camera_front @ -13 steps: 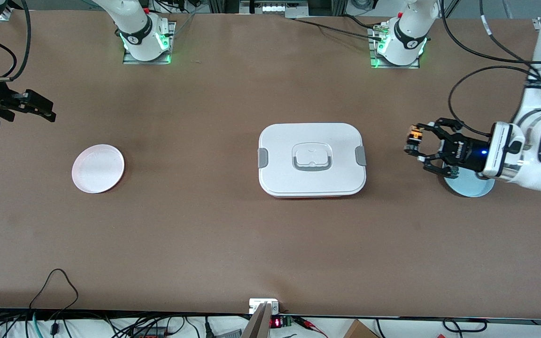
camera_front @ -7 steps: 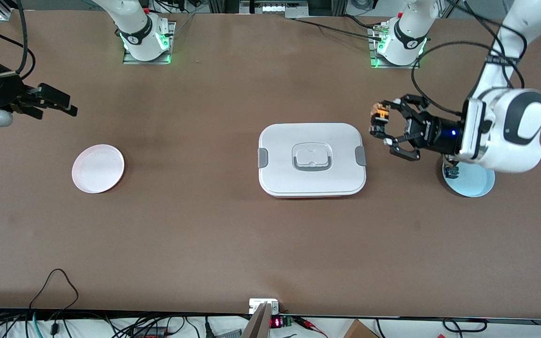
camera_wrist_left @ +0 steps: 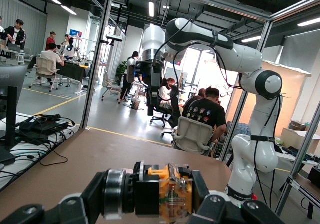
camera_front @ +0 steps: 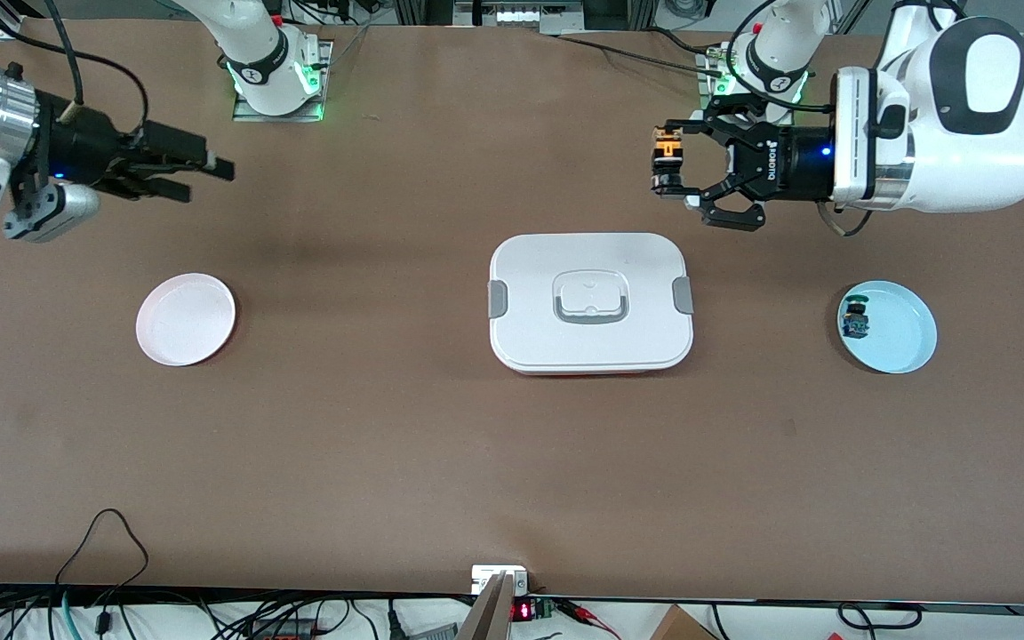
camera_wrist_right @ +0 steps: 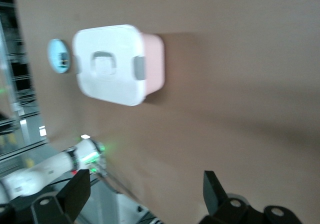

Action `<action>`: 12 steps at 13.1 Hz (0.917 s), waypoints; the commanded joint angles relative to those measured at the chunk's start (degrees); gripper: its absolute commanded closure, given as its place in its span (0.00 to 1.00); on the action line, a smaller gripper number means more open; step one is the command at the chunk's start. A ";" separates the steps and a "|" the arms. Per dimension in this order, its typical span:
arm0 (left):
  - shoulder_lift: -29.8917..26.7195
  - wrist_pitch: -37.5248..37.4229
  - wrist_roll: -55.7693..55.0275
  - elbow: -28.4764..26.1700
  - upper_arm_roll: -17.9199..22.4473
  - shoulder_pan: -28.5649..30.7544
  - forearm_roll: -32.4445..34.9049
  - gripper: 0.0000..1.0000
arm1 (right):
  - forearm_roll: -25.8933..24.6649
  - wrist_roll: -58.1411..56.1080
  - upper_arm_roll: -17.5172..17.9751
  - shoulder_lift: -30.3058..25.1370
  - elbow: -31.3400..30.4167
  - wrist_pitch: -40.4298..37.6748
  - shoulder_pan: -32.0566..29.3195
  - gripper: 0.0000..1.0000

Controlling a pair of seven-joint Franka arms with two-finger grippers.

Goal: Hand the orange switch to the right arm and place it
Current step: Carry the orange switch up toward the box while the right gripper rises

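My left gripper [camera_front: 670, 165] is shut on the orange switch [camera_front: 667, 151] and holds it sideways in the air, over the table between the white box and the left arm's base. In the left wrist view the switch [camera_wrist_left: 167, 196] lies across between the fingers, black cap end on one side and orange body on the other. My right gripper [camera_front: 210, 180] is open and empty, in the air over the right arm's end of the table, above the pink plate's area. Its fingers [camera_wrist_right: 75, 194] stand wide apart in the right wrist view.
A white lidded box [camera_front: 590, 302] with a pink base sits mid-table and also shows in the right wrist view [camera_wrist_right: 112, 64]. A pink plate [camera_front: 185, 318] lies toward the right arm's end. A blue plate [camera_front: 899, 333] toward the left arm's end holds a green-capped switch [camera_front: 854, 320].
My left gripper has lifted off the blue plate and carried the orange switch toward the bases and the table's middle. My right gripper has moved in toward the middle too.
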 commanded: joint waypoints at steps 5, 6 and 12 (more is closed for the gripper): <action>-0.65 1.34 -0.12 -0.63 -1.80 1.12 -4.07 1.00 | 34.78 -0.37 -0.12 5.20 -5.17 3.21 4.48 0.00; -0.65 1.34 -0.03 -0.63 -1.80 1.12 -4.51 1.00 | 38.04 -0.47 -0.12 5.55 -5.17 6.00 5.88 0.00; -0.56 1.25 0.14 -0.72 -1.80 1.12 -4.51 0.99 | 58.52 -0.55 -0.12 9.85 -4.21 25.43 20.38 0.00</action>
